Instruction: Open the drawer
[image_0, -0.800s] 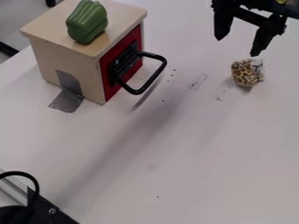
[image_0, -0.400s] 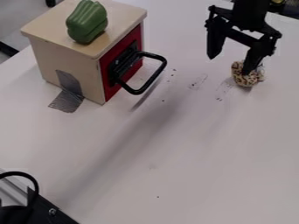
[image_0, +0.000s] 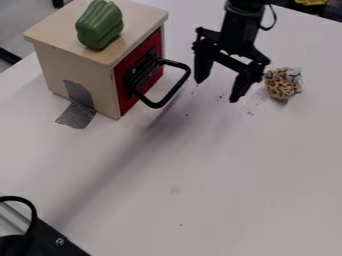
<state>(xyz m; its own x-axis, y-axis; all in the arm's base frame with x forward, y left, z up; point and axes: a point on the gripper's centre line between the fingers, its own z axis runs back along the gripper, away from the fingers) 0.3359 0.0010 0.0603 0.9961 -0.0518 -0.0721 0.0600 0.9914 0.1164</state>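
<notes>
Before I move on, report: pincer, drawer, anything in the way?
Pincer open, empty, not touching the handle. Drawer shut. Spotted bundle on the pincer's other side, not between it and the handle.

My drawer (image_0: 149, 87) has a red front set in the side of a small pale wooden cabinet (image_0: 73, 65), near the upper left of the tabletop, and it sits shut, flush with the cabinet's edges. My drawer's handle (image_0: 181, 83), a black loop with rounded corners, is fixed to a dark mounting plate (image_0: 137, 72) and juts out over the table, slanting across the red.
</notes>
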